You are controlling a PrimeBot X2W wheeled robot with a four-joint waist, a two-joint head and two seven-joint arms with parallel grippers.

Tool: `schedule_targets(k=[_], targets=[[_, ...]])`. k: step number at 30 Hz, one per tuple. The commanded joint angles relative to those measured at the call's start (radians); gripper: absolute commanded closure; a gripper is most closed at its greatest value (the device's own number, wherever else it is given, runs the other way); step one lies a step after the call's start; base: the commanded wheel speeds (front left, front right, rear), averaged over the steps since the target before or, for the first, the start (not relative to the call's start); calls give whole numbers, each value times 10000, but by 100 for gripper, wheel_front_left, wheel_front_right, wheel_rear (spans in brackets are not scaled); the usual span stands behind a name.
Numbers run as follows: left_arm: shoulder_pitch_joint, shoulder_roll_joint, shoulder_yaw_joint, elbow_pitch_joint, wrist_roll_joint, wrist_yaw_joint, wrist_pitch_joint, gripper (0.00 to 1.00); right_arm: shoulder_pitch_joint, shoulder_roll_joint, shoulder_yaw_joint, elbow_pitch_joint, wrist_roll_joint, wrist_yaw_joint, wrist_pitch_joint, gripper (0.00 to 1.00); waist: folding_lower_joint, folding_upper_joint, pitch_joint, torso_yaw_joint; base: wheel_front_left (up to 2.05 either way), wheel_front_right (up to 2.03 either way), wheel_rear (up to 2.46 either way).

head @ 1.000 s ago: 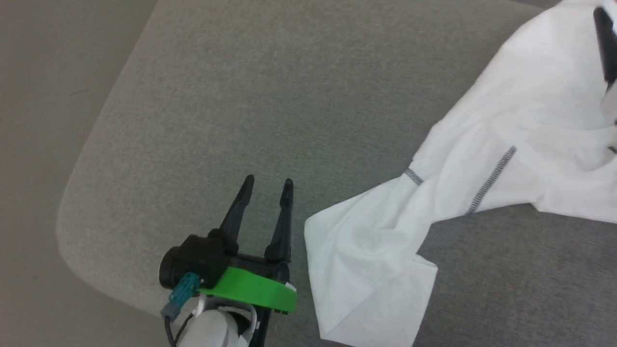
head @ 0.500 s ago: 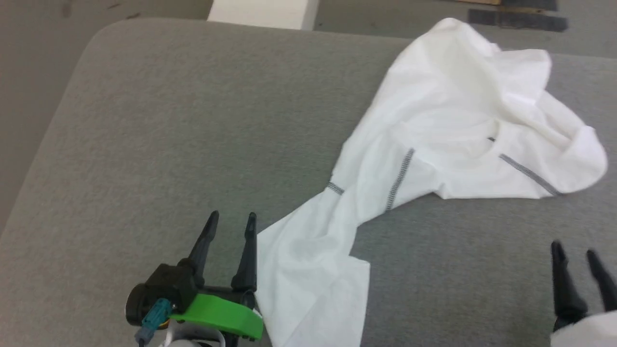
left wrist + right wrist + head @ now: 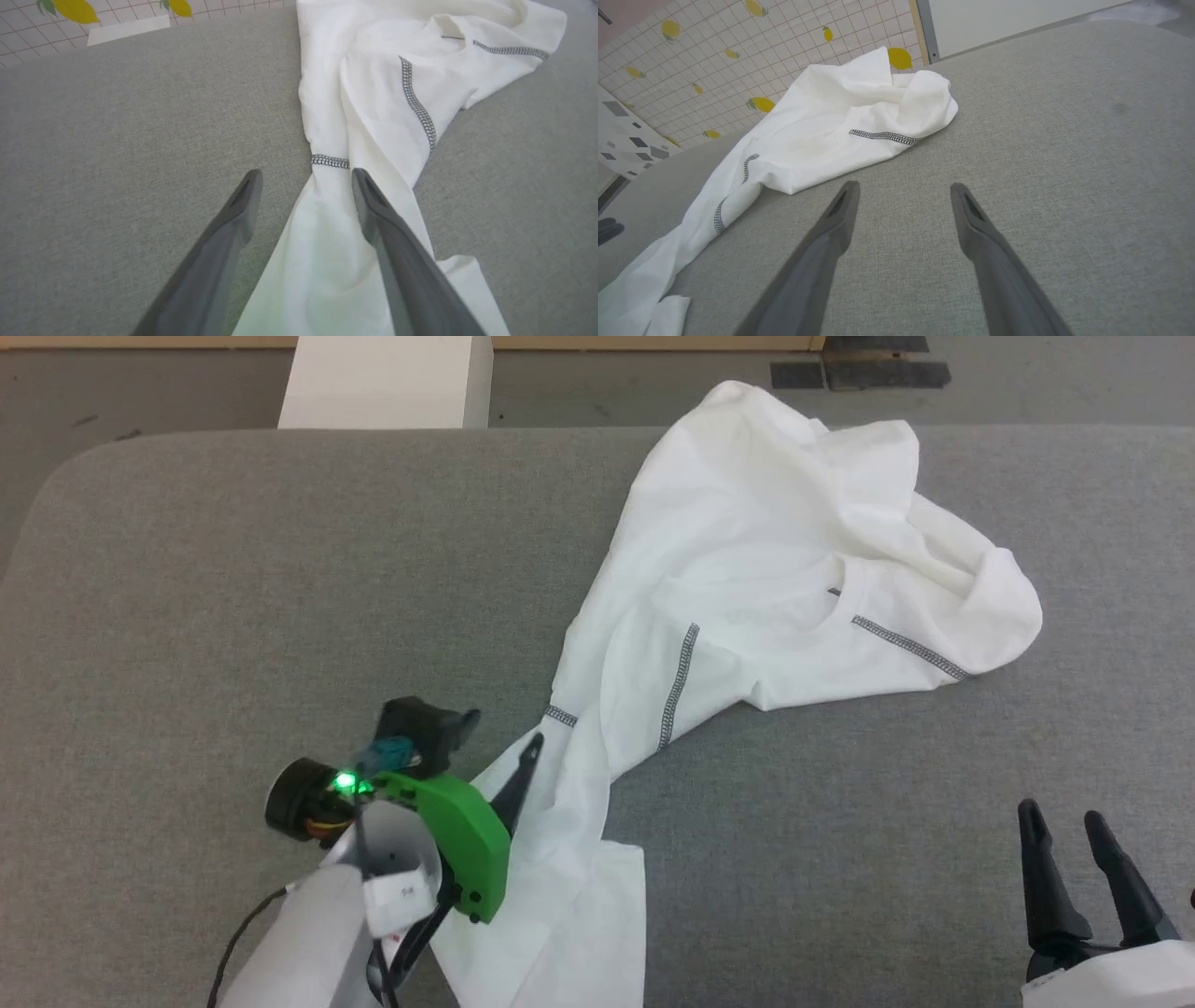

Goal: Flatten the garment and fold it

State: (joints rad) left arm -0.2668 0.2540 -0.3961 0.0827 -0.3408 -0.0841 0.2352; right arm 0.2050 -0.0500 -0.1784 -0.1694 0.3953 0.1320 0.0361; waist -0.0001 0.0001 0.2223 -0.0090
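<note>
A crumpled white garment [image 3: 766, 579], its seams traced in dark grey stitching, sprawls across a grey padded surface [image 3: 280, 569], one sleeve reaching under the left gripper [image 3: 306, 175], fingers spread wide, while the right gripper [image 3: 1060, 817], equally wide, hangs well apart.

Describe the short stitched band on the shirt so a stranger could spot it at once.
On the grey cushion lies a crumpled white shirt, one sleeve trailing toward the left gripper. Where that sleeve pinches narrowest, a short dark band crosses it. Unlike the two longer stitch lines, it sits nearest the fingers.
</note>
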Motion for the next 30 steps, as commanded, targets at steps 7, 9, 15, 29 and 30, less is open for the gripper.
schedule_targets(k=[7, 9, 15, 29, 30], targets=[[-935, 330, -686, 1322, -193, -258, 2001, 0, -258, -4, 202, -334, -67, -13, 230, 0, 1, -1, 360, -82, 0, 0, 0], [-1013, 325, -784, 1606, -226, -282, 2090, 0, -294, -4, 181, -442, -92, -13, 280, 0, 1, -1, 382, -107, 0, 0, 0], [-916, 181, -1287, 2108, -766, -407, 2064, 100, -360, -3, -20, -611, -144, -13, 371, 0, 1, -1, 341, -130, 0, 0, 0], [-1886, 2209, 525, 651, -448, 235, -501, 100, -451, -3, -352, -941, -258, -13, 646, 0, 1, -1, 510, 130, 0, 0, 0], [-1821, 2253, 603, 723, -547, 252, -446, 100, -465, -3, -358, -947, -268, -13, 673, 0, 1, -1, 566, 134, 0, 0, 0]])
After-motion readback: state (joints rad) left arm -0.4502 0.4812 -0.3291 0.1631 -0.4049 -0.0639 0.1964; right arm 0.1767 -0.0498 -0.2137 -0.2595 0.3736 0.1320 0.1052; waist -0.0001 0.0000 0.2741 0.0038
